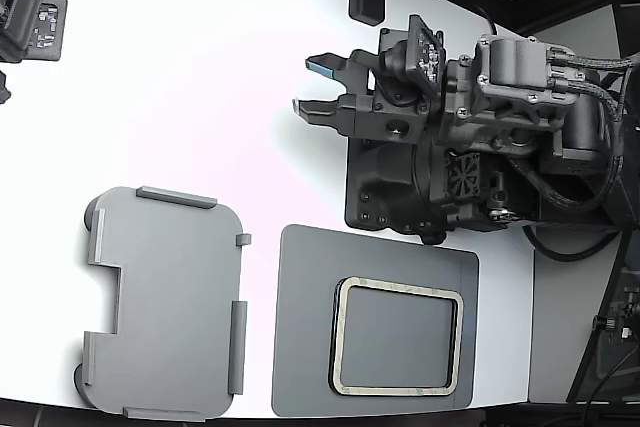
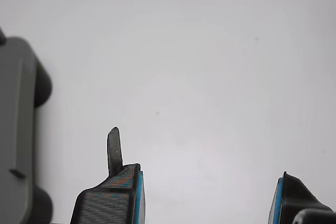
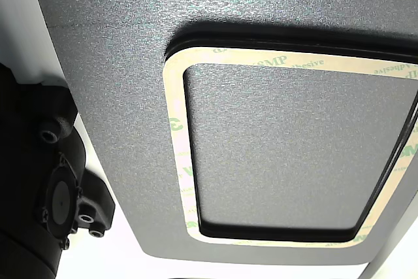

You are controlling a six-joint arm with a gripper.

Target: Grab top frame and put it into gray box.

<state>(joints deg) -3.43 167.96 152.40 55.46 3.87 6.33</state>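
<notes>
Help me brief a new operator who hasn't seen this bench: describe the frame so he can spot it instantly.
On the white table, find the darker gray flat mat at the exterior view's lower right, below the arm. The top frame lies flat on it: a thin pale cream rectangle with rounded corners, open centre and faint green print. The gray box to its left is lighter, solid and tabbed.

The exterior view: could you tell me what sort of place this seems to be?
Probably a robot assembly test bench: a white tabletop bearing a light gray plastic tray, a dark gray mat with a pale frame, a bolted-down arm and part of a second arm.
</notes>
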